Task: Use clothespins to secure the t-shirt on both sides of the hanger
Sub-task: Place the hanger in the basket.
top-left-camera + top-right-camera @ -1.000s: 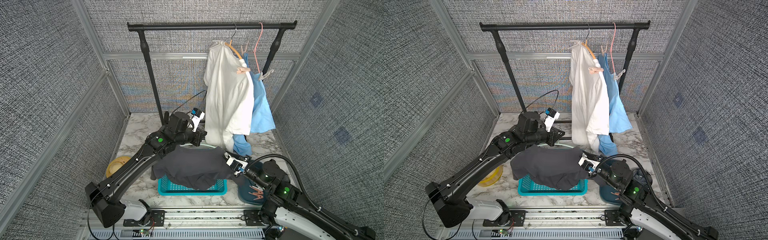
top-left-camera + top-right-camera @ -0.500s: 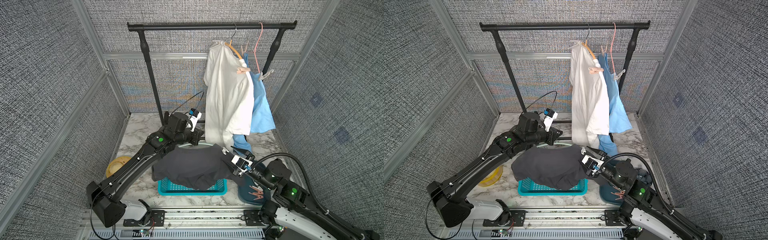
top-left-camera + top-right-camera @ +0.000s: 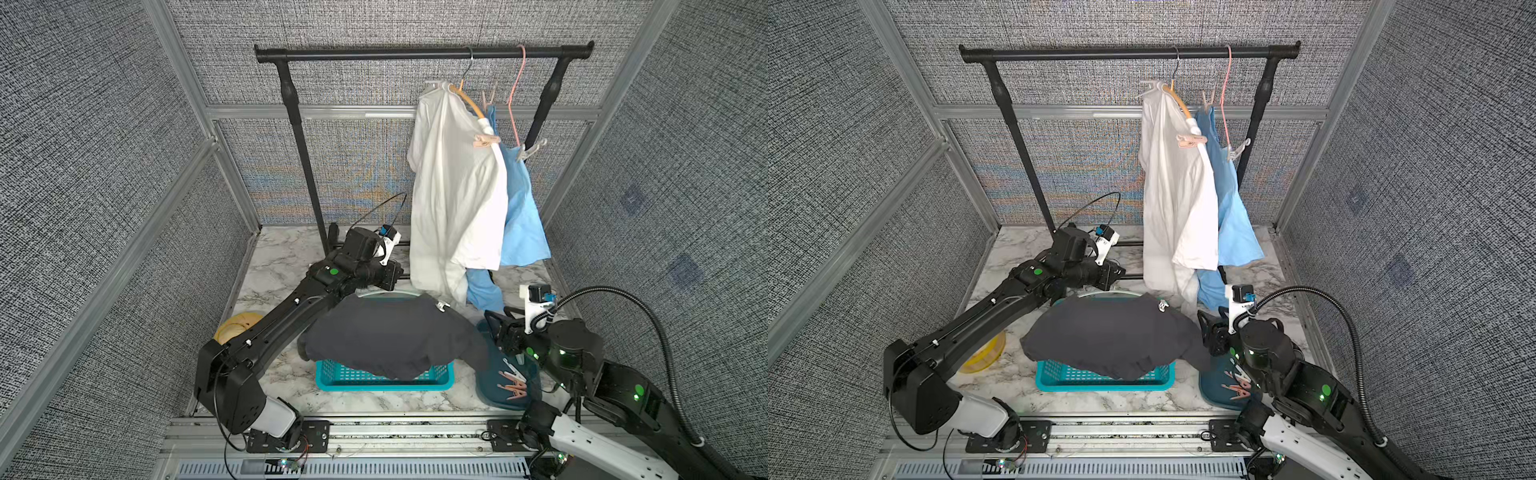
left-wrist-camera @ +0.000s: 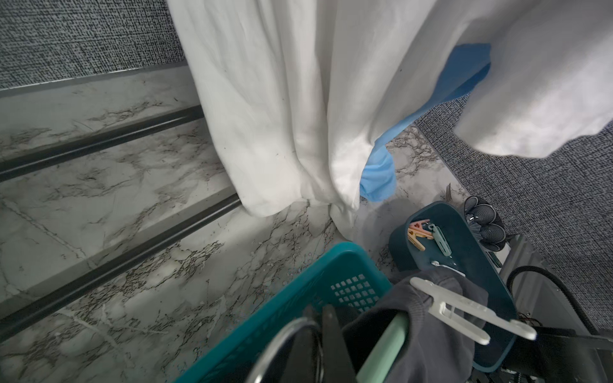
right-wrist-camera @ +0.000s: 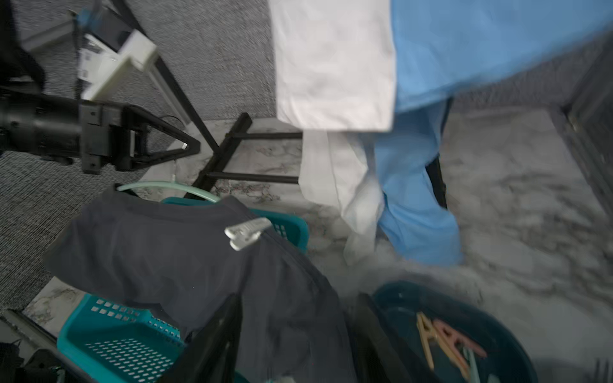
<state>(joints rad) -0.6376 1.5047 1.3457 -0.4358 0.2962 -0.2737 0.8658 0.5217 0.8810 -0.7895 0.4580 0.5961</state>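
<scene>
A dark grey t-shirt [image 3: 395, 336] [image 3: 1108, 332] is draped on a mint-green hanger [image 3: 386, 294] [image 5: 166, 187] above the basket. My left gripper [image 3: 392, 275] [image 4: 323, 318] is shut on the hanger's metal hook. One white clothespin [image 3: 441, 306] [image 3: 1163, 306] [image 4: 464, 311] [image 5: 247, 232] is clipped on the t-shirt's shoulder on the right-arm side. My right gripper [image 3: 494, 328] [image 3: 1204, 328] [image 5: 295, 331] is open, clear of that clothespin, beside the hanging sleeve. Several loose clothespins [image 3: 515, 384] [image 4: 421, 233] [image 5: 444, 341] lie in a dark teal tray [image 3: 490, 386] below it.
A teal mesh basket [image 3: 374, 376] sits under the t-shirt. Behind it, the black rack [image 3: 415, 53] carries a white shirt [image 3: 453, 187] and a blue one [image 3: 519, 216], both pegged to hangers. The rack's foot bars [image 4: 116, 136] cross the marble. A yellow disc [image 3: 239, 324] lies left.
My right gripper has opened, let go at the t-shirt's shoulder and drawn back to the right over the tray. The white clothespin stays on the shoulder. The left arm has moved down a little.
</scene>
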